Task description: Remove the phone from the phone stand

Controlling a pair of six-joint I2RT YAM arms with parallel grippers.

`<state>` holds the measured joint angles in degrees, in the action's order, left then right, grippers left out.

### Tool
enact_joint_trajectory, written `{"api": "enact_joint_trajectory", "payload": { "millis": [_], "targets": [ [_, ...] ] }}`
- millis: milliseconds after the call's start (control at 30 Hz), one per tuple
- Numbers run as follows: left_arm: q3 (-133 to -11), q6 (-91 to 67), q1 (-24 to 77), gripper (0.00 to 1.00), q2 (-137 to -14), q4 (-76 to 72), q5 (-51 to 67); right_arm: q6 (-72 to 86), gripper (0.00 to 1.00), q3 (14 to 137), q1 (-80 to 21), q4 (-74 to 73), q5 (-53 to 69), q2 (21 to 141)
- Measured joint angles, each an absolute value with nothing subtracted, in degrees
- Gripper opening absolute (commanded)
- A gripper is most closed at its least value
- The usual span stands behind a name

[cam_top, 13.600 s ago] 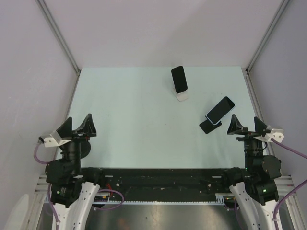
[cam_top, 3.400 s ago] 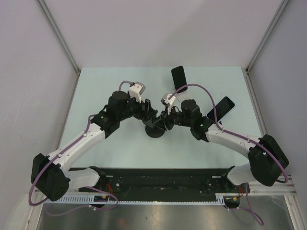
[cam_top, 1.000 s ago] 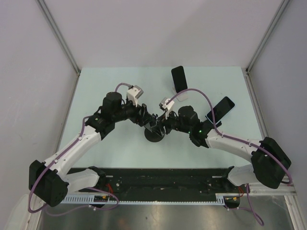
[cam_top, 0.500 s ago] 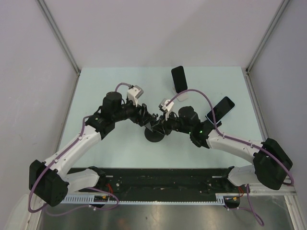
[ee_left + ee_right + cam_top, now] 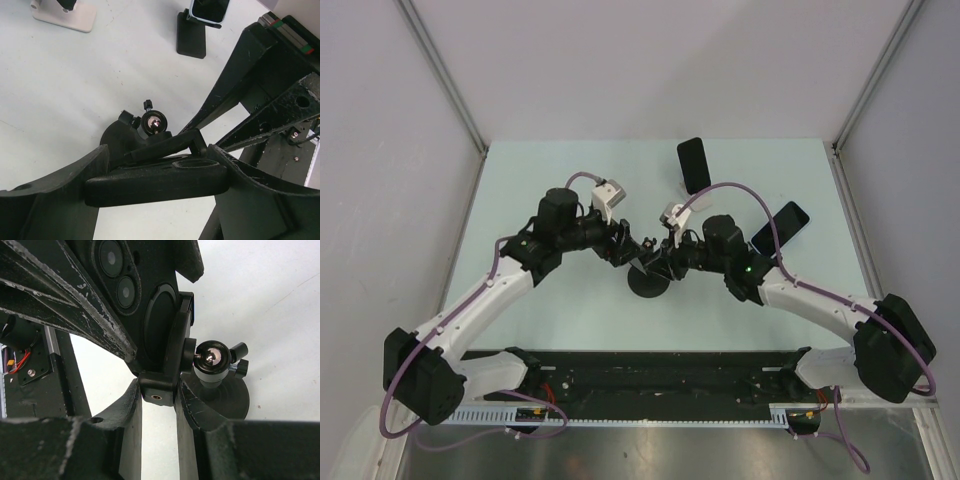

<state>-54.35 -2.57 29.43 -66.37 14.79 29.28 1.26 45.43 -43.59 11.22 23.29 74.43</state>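
Observation:
A black phone (image 5: 150,182) lies edge-on across my left gripper (image 5: 159,175), whose fingers press on both its long sides. Its back, with two camera lenses (image 5: 116,274), fills the top of the right wrist view. The phone stand has a round black base (image 5: 650,283), a shiny ball joint (image 5: 212,357) and a black holder bracket (image 5: 159,386). My right gripper (image 5: 159,396) is shut on that bracket. Both grippers meet over the base mid-table, the left gripper (image 5: 634,246) just above the right gripper (image 5: 657,262).
A second dark phone leans on a white stand (image 5: 698,200) at the back of the table. Another phone (image 5: 780,227) rests on a black stand at the right, close behind my right forearm. Grey walls close in the table on three sides.
My right gripper has closed onto the stand's bracket. In the last second both wrists and the stand have shifted slightly to the right. The left grip on the phone is unchanged in that second.

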Motion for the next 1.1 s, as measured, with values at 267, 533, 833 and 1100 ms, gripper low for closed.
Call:
{"api": "enact_joint_trajectory", "payload": {
  "millis": [267, 533, 833, 1100],
  "targets": [
    [-54.8, -2.4, 29.4, 0.00, -66.5, 16.1, 30.3, 0.9, 0.00, 45.4, -41.5, 10.8, 28.0, 74.4],
    [-54.9, -2.5, 29.5, 0.00, -66.5, 16.9, 30.5, 0.4, 0.00, 45.4, -40.2, 10.5, 30.8, 74.4],
    [-54.9, -2.6, 29.5, 0.00, -66.4, 17.1, 30.7, -0.1, 0.22, 45.4, -39.9, 10.4, 31.8, 74.4],
    [-55.3, -3.0, 29.6, 0.00, -67.0, 18.0, 30.6, 1.5, 0.65, 45.4, -39.4, 9.6, 31.9, 74.3]
  ]
}}
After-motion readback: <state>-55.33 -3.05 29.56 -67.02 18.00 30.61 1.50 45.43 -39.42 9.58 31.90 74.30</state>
